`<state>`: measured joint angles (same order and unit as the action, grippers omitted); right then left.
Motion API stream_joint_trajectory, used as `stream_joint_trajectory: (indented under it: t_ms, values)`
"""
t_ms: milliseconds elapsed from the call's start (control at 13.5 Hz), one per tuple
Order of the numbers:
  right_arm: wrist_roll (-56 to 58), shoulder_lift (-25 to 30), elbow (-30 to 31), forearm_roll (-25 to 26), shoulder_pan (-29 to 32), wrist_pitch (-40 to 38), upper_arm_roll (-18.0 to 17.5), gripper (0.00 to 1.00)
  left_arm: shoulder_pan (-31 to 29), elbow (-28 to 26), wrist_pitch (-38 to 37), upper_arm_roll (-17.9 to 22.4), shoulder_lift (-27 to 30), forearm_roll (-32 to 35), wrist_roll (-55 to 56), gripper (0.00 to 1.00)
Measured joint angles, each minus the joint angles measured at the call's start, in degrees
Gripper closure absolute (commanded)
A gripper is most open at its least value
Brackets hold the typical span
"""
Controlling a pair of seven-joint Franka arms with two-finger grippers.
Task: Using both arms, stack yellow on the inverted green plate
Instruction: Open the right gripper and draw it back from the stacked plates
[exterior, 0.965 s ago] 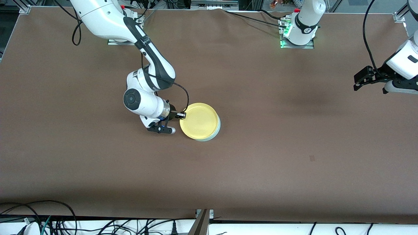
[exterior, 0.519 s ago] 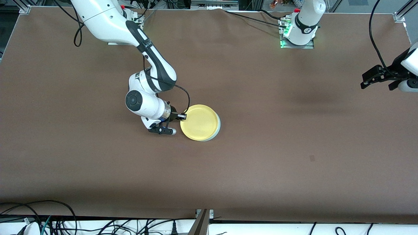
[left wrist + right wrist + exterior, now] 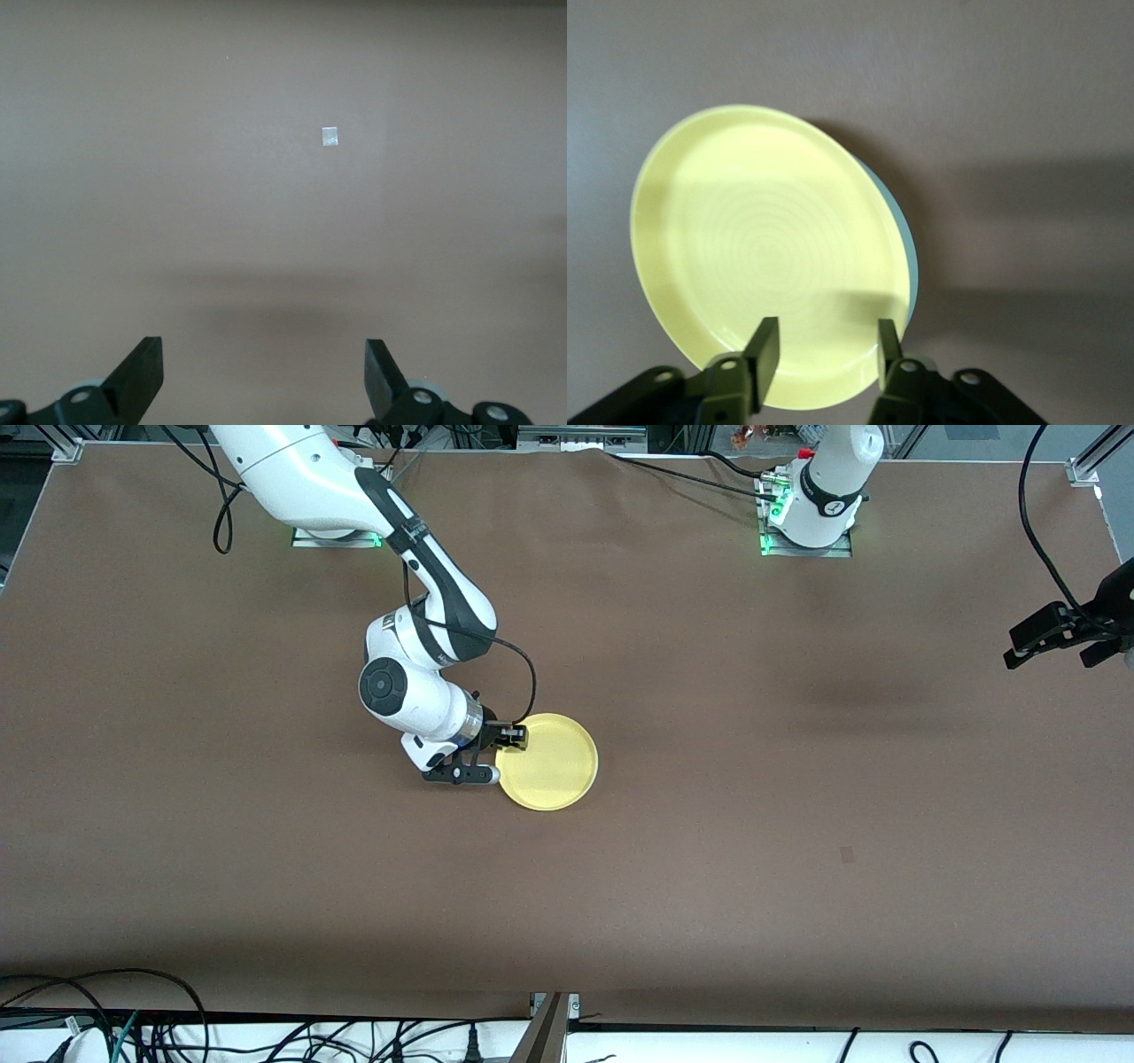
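Near the table's middle, the yellow plate [image 3: 548,761] is sitting on the inverted green plate [image 3: 907,257], so I am judging the stacking done and only my pulling clear left. My right gripper [image 3: 826,350] is straddling the yellow rim with its fingers parted and no grip, while my left gripper [image 3: 264,376] is hanging wide open over bare table [image 3: 283,177] at its own end, waiting. Only the right wrist view is showing the green edge peeking from under the yellow; the front view is hiding it.

Yellow plate [image 3: 766,257] fills centre-left of frame, stacked on green plate [image 3: 902,239], only a sliver of its edge showing. Right gripper [image 3: 824,354] at bottom centre, fingers [image 3: 766,350] parted over yellow rim.
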<state>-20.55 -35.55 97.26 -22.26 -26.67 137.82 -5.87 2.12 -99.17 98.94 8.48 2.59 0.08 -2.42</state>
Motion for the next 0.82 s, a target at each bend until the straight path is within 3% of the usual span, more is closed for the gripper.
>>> stream_joint_trajectory:
  t_ms: [223,519,816]
  values:
    - [0.9,4.9,-0.9,2.6,0.2,-6.3,4.6,0.0,-0.3,0.9,-0.1,0.0,-0.7,0.0,1.2,0.0]
    - [1.0,13.0,-1.0,14.1,0.4,-17.6,8.7,0.0,-0.4,1.3,-0.2,0.0,-0.8,0.0,2.4,0.0]
    - [7.4,21.8,-1.0,20.2,7.1,-28.4,9.9,0.0,-0.8,1.5,-0.2,0.0,-0.8,0.0,2.9,0.0]
